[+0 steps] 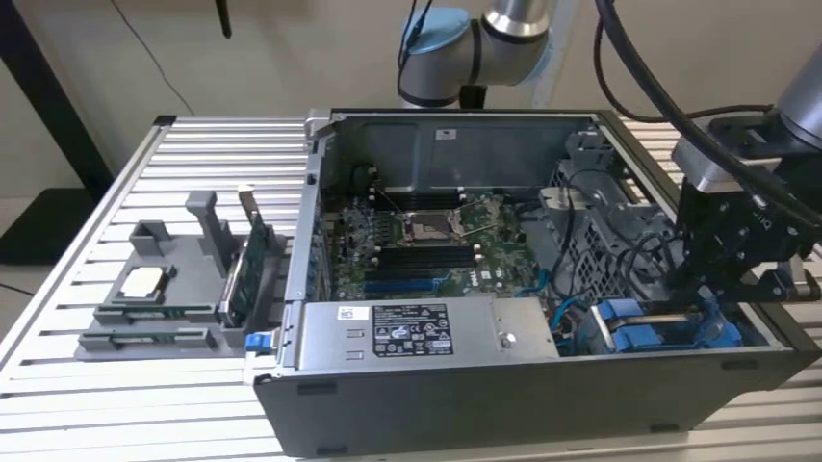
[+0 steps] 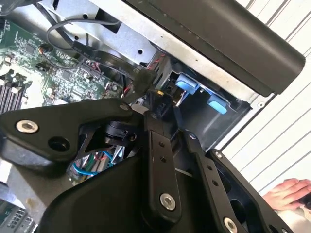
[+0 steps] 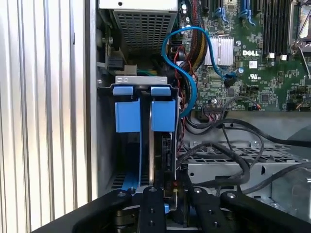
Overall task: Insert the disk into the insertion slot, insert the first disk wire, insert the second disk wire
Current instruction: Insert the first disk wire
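Observation:
The disk [image 3: 165,150] stands edge-on in its blue carrier, inside the insertion slot [image 3: 104,145], a grey metal bay with two blue tabs at its mouth. In the exterior view this slot [image 1: 649,327] is at the case's near corner on the exterior view's right. My gripper [image 3: 171,191] reaches down to the disk's exposed end, its fingers [image 3: 150,208] close together on a black wire connector. A black disk wire [image 3: 228,155] loops away from there over the metal cage. In the second wrist view the gripper [image 2: 156,104] pinches the end of this flat black wire [image 2: 104,58] beside the blue tabs [image 2: 187,82].
The open case holds a motherboard [image 1: 424,241] and a silver labelled power-supply box [image 1: 411,332]. A blue cable [image 3: 194,82] arcs beside the bay. A grey fixture with parts [image 1: 161,289] sits on the slatted table at the exterior view's left. A person's hand [image 2: 291,191] rests outside the case.

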`<state>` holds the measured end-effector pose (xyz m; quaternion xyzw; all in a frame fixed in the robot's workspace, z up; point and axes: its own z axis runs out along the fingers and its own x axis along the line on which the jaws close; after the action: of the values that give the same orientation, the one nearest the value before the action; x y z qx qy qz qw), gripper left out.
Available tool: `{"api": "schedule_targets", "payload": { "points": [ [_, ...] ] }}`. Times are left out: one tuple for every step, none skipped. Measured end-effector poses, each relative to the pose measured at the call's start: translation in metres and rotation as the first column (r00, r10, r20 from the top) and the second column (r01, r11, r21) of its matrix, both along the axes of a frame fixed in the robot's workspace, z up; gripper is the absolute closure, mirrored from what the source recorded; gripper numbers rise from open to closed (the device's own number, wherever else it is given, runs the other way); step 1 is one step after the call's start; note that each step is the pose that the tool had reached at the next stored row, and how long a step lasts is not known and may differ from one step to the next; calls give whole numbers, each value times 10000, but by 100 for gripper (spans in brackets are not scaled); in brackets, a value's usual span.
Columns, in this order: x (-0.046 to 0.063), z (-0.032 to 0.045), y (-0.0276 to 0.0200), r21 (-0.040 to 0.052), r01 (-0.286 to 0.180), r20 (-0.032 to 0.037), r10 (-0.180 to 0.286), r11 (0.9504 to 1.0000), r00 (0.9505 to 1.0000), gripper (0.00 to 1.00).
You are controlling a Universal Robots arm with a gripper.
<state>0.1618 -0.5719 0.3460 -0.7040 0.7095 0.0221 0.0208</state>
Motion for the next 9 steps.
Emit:
{"api": "schedule_targets", "payload": {
  "points": [
    [0,29,0,1,0,0,0,10000,10000,73],
    [0,57,0,0,0,0,0,10000,10000,73],
    [0,85,0,-1,0,0,0,10000,10000,73],
    [0,110,0,1,0,0,0,10000,10000,73],
    [0,138,0,-1,0,0,0,10000,10000,73],
    [0,161,0,0,0,0,0,10000,10000,73],
    [0,190,0,0,0,-1,0,10000,10000,73],
    [0,214,0,-1,0,-1,0,10000,10000,73],
    [0,233,0,1,0,-1,0,10000,10000,73]
  ]
}}
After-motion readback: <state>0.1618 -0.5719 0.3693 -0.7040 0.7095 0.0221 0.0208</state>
